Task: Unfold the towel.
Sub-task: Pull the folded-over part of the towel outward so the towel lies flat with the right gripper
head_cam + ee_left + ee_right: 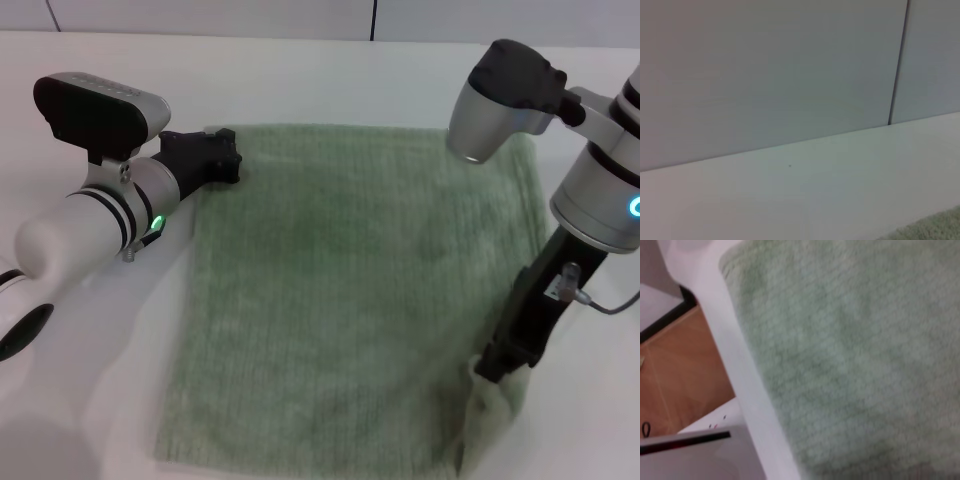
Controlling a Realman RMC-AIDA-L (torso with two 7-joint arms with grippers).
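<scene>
The pale sage-green towel (350,300) lies spread nearly flat on the white table (330,80). My left gripper (212,158) rests at the towel's far left corner. My right gripper (492,378) is at the near right corner, shut on that corner, which is bunched and raised off the table. A sliver of the towel shows in the left wrist view (935,230). The towel fills most of the right wrist view (855,365).
The grey wall (765,70) with a dark seam stands behind the table. The right wrist view shows the table's edge (742,375) and the brown wooden floor (680,375) beyond it. Bare table surrounds the towel.
</scene>
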